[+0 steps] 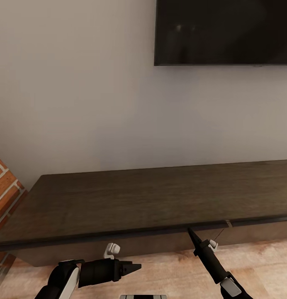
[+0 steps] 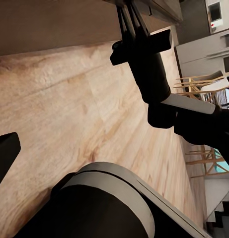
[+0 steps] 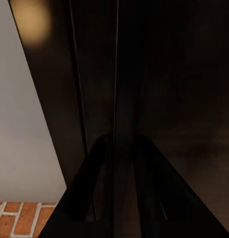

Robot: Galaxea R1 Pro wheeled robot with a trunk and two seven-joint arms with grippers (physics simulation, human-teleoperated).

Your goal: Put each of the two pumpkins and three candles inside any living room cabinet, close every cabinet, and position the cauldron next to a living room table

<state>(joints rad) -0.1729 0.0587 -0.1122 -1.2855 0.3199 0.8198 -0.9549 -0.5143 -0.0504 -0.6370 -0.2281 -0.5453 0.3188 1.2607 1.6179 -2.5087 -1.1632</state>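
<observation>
While the right gripper [image 1: 190, 231] pokes closed under the cabinet [image 1: 131, 199] top, the left gripper [image 1: 135, 267] hangs open.

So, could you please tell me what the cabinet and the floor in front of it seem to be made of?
The cabinet looks like dark brown wood or wood veneer: fine grain streaks run along its matt top. The floor looks like light wood planks or laminate, with pale grain and faint board seams, slightly satin. Since this is a render, both are only apparent materials.

The cabinet [image 1: 139, 203] runs off frame rightward (as does the TV [image 1: 224, 31]).
</observation>
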